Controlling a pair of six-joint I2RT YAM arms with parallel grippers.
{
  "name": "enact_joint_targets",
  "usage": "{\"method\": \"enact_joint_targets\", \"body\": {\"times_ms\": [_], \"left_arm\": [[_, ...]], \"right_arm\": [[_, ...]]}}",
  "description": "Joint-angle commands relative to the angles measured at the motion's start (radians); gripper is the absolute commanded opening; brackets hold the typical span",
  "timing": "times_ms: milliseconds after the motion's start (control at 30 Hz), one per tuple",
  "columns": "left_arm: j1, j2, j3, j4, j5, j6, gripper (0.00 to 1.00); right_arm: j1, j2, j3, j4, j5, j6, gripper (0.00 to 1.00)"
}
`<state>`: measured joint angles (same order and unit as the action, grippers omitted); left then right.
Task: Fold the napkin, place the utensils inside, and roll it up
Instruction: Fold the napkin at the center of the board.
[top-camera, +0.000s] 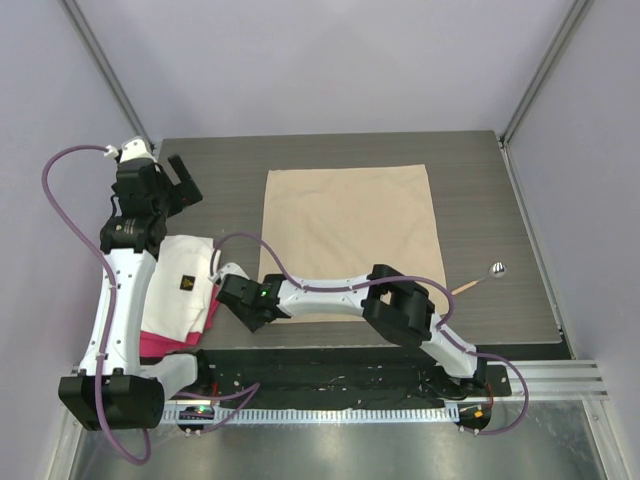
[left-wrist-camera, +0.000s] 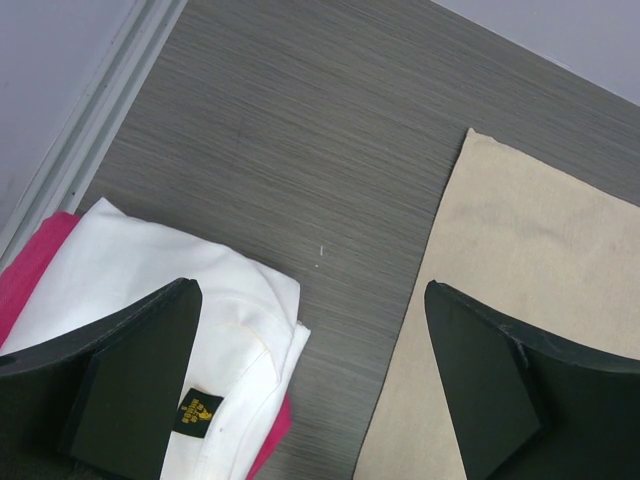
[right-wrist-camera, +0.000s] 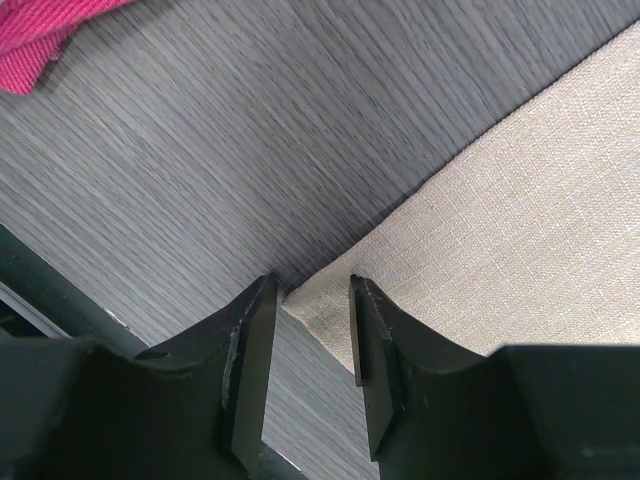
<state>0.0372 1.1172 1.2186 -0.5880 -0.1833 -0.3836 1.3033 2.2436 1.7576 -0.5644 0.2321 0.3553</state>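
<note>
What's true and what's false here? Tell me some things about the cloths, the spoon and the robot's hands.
1. The napkin lies spread flat on the table. True.
2. The spoon lies on the napkin. False: it lies on bare table, right of it.
3. The right gripper straddles a napkin corner. True.
4. The left gripper holds the white cloth. False: it is open and empty.
5. The white cloth lies on the pink cloth. True.
</note>
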Motion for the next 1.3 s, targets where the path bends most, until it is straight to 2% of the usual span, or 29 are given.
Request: {"method": "enact_joint_targets", "body": {"times_ms": [0, 267, 367, 500, 767, 1033, 1267], "left_arm": [[0.001, -0.02, 0.019, 0.033, -0.008, 0.009, 1.0], [0.001, -0.022, 0.019, 0.031, -0.007, 0.006, 1.0], [0.003, -0.022, 0.019, 0.03, -0.007, 0.006, 1.0], [0.001, -0.025, 0.019, 0.03, -0.007, 0.006, 1.0], [0.003, -0.028, 0.021, 0.031, -0.013, 0.009, 1.0], [0.003, -0.028, 0.024, 0.027, -0.031, 0.014, 1.0], [0.001, -0.033, 0.024, 0.027, -0.042, 0.018, 1.0]], "right_arm": [[0.008, 0.005, -0.013, -0.005, 0.019, 0.02, 0.42], [0.008, 0.005, -0.059, -0.012, 0.027, 0.057, 0.38], [0.007, -0.002, -0.079, -0.012, 0.018, 0.07, 0.34], [0.007, 0.001, -0.076, -0.012, 0.007, 0.071, 0.26], [0.01, -0.01, -0.029, 0.011, -0.091, 0.056, 0.01], [0.036, -0.09, -0.006, 0.129, -0.211, 0.077, 0.01], [0.011, -0.183, -0.055, 0.132, -0.165, 0.053, 0.01]]}}
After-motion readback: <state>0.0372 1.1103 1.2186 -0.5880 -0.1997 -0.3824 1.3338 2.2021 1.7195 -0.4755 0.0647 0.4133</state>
